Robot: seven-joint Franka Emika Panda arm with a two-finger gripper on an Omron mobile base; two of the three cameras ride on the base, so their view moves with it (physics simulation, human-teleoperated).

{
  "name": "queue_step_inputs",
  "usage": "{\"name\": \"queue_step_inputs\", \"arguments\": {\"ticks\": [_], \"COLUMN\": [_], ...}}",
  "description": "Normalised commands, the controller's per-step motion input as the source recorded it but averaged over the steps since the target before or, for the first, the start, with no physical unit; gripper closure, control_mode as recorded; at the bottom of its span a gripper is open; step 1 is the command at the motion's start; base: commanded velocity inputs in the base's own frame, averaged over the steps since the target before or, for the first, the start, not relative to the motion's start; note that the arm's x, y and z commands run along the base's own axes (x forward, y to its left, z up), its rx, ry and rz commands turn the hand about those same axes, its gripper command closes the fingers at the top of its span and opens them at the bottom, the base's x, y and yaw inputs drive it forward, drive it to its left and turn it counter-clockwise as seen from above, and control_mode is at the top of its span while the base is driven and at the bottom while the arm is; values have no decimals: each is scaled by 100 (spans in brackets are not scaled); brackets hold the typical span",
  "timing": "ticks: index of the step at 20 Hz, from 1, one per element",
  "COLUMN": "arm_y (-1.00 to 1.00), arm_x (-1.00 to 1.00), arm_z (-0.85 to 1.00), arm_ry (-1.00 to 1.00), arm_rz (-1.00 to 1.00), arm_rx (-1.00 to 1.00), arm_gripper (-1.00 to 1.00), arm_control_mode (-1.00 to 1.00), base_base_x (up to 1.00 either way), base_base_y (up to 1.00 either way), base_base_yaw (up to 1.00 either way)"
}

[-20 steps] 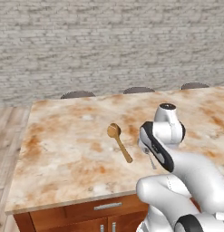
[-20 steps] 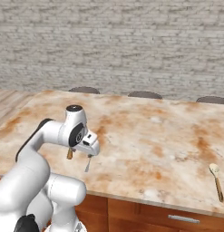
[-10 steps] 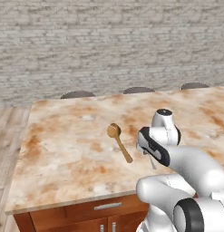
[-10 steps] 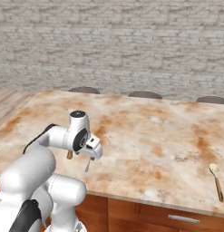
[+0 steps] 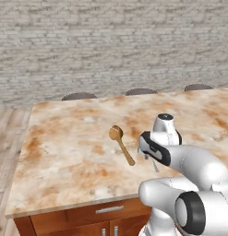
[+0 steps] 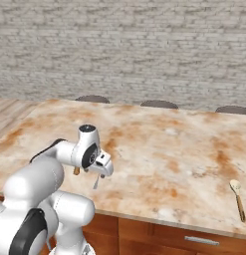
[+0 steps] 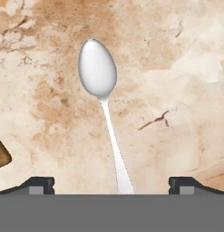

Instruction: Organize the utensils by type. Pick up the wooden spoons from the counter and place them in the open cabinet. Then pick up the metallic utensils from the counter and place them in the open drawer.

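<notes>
A small silver teaspoon (image 7: 97, 69) lies on the marbled counter (image 7: 177, 68), its thin handle running toward me. My gripper (image 7: 112, 185) is open, one fingertip on each side of that handle and well apart from it. From the right base the gripper (image 6: 101, 172) hangs low over the teaspoon's handle (image 6: 96, 183). One wooden spoon (image 5: 121, 144) lies just left of my hand, its handle end at the hand view's left edge (image 7: 1, 154). A second wooden spoon (image 6: 238, 197) lies far right near the counter's front edge. The cabinet and the open drawer are out of view.
The counter (image 5: 64, 152) stretches wide to the left and back. Reddish-brown fronts with silver handles (image 5: 109, 209) sit below its front edge. Several round stool tops (image 5: 78, 96) line its far edge before a brick wall.
The hand has come down a little toward the counter over the teaspoon. Its jaws have stayed open, and both spoons lie where they were.
</notes>
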Motion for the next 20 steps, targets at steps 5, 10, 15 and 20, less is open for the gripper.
{"name": "queue_step_inputs", "arguments": {"ticks": [5,10,15,20], "arm_y": [0,-1,0,-1], "arm_x": [15,6,0,3], "arm_z": [-23,-17,-28,-29], "arm_ry": [0,0,0,0], "arm_rz": [1,1,1,0], "arm_rx": [0,0,0,0], "arm_gripper": [-100,-100,-100,-100], "arm_control_mode": [-100,-100,-100,-100], "base_base_x": [0,0,0,0], "base_base_y": [0,0,0,0], "base_base_yaw": [0,0,0,0]}}
